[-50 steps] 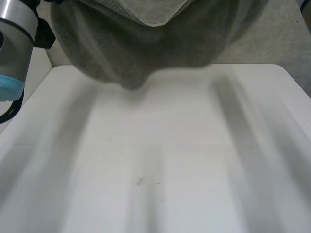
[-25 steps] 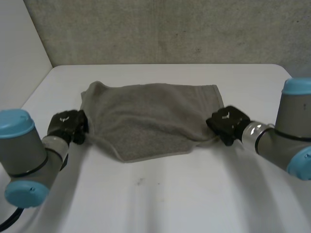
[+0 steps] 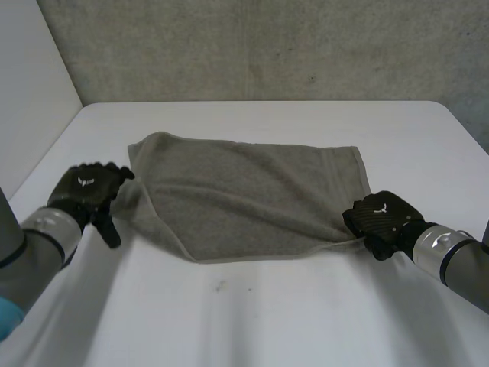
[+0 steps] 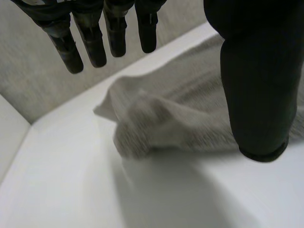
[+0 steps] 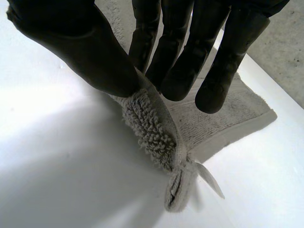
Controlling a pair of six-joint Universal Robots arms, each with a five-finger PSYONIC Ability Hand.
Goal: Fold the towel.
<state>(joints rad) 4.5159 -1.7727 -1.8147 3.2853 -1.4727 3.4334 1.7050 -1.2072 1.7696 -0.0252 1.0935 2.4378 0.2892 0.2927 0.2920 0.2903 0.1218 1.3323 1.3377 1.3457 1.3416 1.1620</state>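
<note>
Head view: the grey terry towel (image 3: 244, 187) lies spread on the white table (image 3: 267, 321). The left hand (image 3: 85, 189) is just beside its left edge, and the right hand (image 3: 380, 218) is at its near right corner.

Left wrist view: the left hand (image 4: 256, 85) has straight fingers and holds nothing, over the towel's bunched corner (image 4: 142, 128).

Right wrist view: the right hand (image 5: 85, 42) pinches the towel's corner (image 5: 152, 128) between thumb and fingers.

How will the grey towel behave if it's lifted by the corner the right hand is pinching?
Probably floppy: the towel bunches at the corner pinched by the right hand, so the rest would likely hang and drape. Its looped pile looks grippy, so the fingers should hold it. Pushed across the table, it would likely wrinkle, as near the left hand.
</note>
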